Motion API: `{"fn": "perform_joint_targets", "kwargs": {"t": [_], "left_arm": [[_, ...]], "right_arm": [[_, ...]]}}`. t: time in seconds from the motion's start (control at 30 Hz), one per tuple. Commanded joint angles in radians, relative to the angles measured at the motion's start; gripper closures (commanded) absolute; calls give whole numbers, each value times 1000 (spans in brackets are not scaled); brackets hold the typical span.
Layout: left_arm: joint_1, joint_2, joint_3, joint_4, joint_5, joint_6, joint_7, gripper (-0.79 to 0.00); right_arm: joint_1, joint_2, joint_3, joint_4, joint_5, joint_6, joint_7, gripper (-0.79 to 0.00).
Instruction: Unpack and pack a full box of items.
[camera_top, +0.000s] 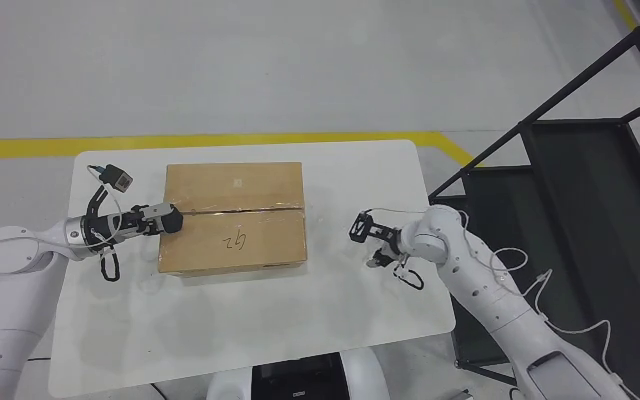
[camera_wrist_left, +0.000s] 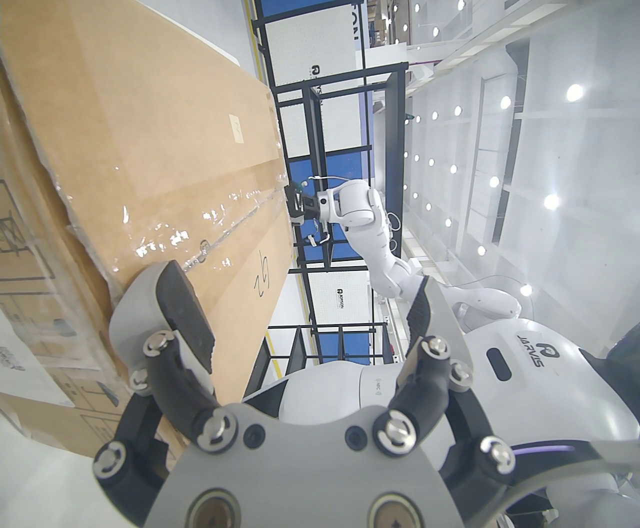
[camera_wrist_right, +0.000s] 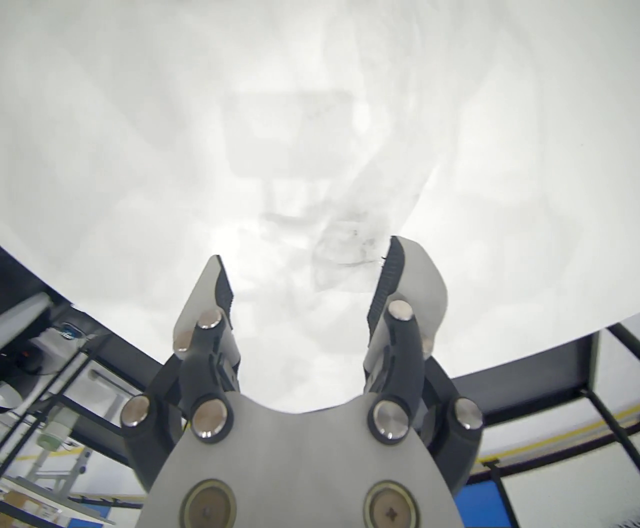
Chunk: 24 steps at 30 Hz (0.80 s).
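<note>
A closed brown cardboard box (camera_top: 235, 217) sits in the middle of the white table (camera_top: 330, 310), its two top flaps sealed with clear tape along the centre seam. The left gripper (camera_top: 172, 220) is at the box's left edge by the seam end. In the left wrist view that gripper (camera_wrist_left: 300, 300) is open, one finger pad (camera_wrist_left: 185, 310) resting on the box top (camera_wrist_left: 150, 150) at the taped seam, the other out in free air. The right gripper (camera_top: 360, 230) hovers over bare table to the right of the box. It (camera_wrist_right: 305, 280) is open and holds nothing.
A black metal frame with shelves (camera_top: 570, 190) stands just off the table's right side. A yellow floor line (camera_top: 200, 143) runs behind the table. Bare table lies in front of the box and to its right.
</note>
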Motion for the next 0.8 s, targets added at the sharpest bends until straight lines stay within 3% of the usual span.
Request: {"fn": "perform_joint_targets", "kwargs": {"t": [0.0,0.47,0.5,0.57,0.77], "left_arm": [[0,0,0,0,0,0,0,-785],[0,0,0,0,0,0,0,-785],[0,0,0,0,0,0,0,-785],[0,0,0,0,0,0,0,-785],[0,0,0,0,0,0,0,-785]], "right_arm": [[-25,7,17,-25,13,-3,8,-785],[-89,23,70,-82,12,74,-110,-785],[-91,25,75,-89,4,82,-112,-711],[-98,27,83,-107,-11,96,-117,0],[-123,37,110,-152,-48,116,-109,0]]}}
